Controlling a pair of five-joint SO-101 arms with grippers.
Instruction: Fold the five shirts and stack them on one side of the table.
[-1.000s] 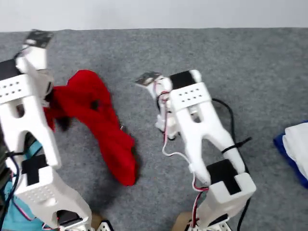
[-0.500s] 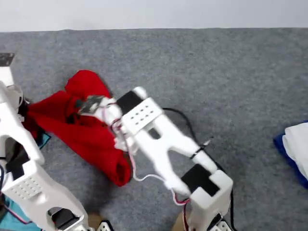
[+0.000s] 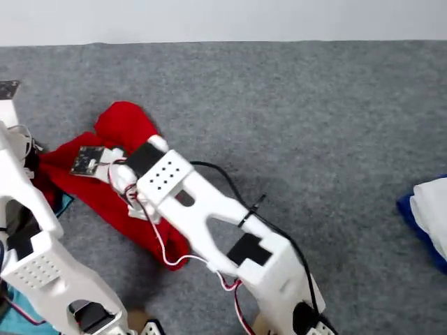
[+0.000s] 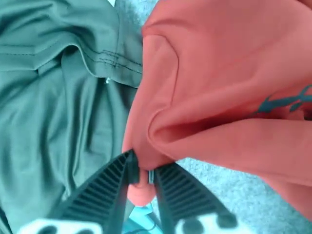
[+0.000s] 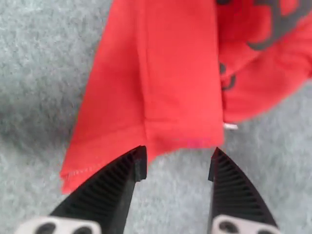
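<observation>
"Pinching what, the left gripper (image 4: 142,170)?" asks the first observer.

"A fold of the red shirt (image 4: 219,73)," says the second. "Its ribbed fingers (image 4: 109,183) are pressed together on the cloth's edge. A dark green shirt (image 4: 58,97) lies crumpled just beside it, touching the red one."

"And the right gripper (image 5: 178,161)?"

"Partly open. It hangs over the hem of the red shirt, with the hem and the grey table cover (image 5: 39,73) showing between its jaws."

"Where does that shirt lie on the table?"

"Seen from the high view, the red shirt (image 3: 126,125) sits rumpled toward the left side of the grey table (image 3: 314,105). The right arm (image 3: 164,178) stretches diagonally across it, and the left arm (image 3: 42,269) stands at the left edge. A teal cloth (image 3: 17,314) shows beneath the left arm, at the near left corner."

"And on the other side?"

"At the far right edge a white garment (image 3: 433,202) rests on a blue one (image 3: 412,209), well apart from the red shirt."
</observation>
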